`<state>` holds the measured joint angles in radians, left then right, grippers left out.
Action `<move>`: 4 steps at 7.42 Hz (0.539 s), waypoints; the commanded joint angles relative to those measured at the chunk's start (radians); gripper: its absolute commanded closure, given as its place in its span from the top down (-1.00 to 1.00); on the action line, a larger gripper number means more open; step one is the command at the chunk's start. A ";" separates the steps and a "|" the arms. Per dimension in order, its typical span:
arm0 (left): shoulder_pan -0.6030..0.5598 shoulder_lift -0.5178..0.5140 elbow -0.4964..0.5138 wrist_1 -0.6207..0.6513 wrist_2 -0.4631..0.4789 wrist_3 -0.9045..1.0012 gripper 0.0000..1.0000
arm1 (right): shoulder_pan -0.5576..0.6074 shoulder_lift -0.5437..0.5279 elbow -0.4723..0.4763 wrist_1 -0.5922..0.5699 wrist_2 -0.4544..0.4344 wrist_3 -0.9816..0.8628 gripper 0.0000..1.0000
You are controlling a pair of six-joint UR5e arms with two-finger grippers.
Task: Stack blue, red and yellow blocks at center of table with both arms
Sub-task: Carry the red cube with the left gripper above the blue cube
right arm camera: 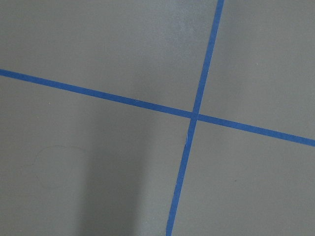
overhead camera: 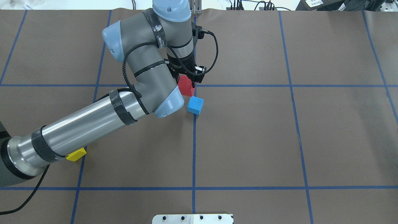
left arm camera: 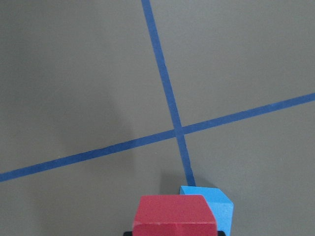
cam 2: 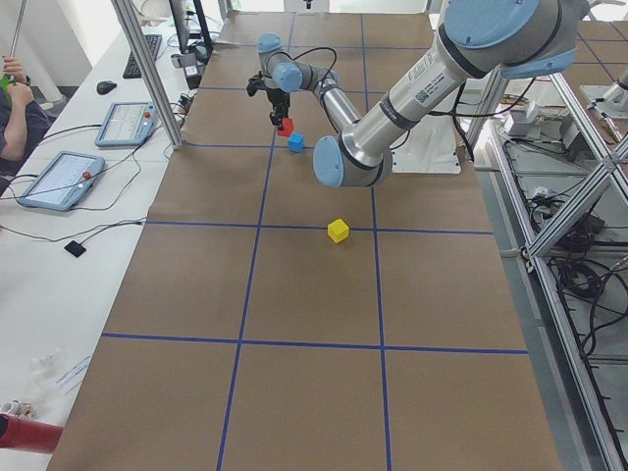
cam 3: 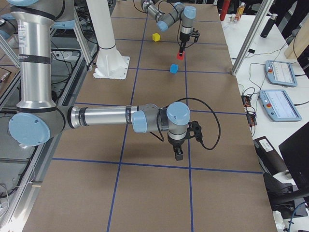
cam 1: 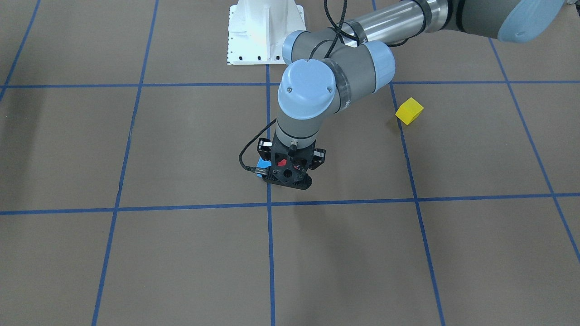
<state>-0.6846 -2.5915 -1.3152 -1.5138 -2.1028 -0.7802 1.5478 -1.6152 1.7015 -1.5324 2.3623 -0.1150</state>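
The left gripper [cam 1: 290, 168] is clamped on the red block [overhead camera: 186, 87], holding it just beside the light blue block [overhead camera: 195, 105]. The blue one sits on a tape line [overhead camera: 194, 149] close to the central crossing of the table [overhead camera: 279, 140]. From where I stand the red block looks lifted and offset from the blue, not over it. The wrist view has red overlapping blue's near edge, though, so the gap is hard to judge.

To set it down well, I'd say the red block needs sliding squarely over the blue one. It also needs turning to match, since the blue sits slightly skewed to the tape. Then it should be lowered gently until it rests before the fingers let go. A high or off-centre release could tip it or nudge the blue block.

The yellow block [cam 1: 409, 111] lies flat and well apart, on the left arm's [overhead camera: 93, 121] side.

The fingertips themselves show only partly. In the front view the gripper body covers most of both blocks, and overhead the arm's tube cuts off part of the yellow one. The right gripper [cam 3: 178, 152] appears only in a side view, near a tape crossing, and I cannot tell whether it is parted or closed.
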 commanded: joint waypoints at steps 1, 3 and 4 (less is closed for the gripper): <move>0.049 -0.012 0.007 -0.003 0.061 0.002 -1.00 | 0.000 -0.002 0.000 -0.002 0.002 0.000 0.99; 0.068 -0.012 0.019 -0.003 0.075 0.001 -1.00 | 0.000 -0.006 0.000 -0.002 0.003 0.000 0.99; 0.071 -0.012 0.036 -0.026 0.075 -0.004 -1.00 | 0.000 -0.006 0.000 -0.002 0.003 0.000 0.99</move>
<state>-0.6209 -2.6026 -1.2958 -1.5220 -2.0317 -0.7797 1.5478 -1.6201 1.7012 -1.5339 2.3652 -0.1150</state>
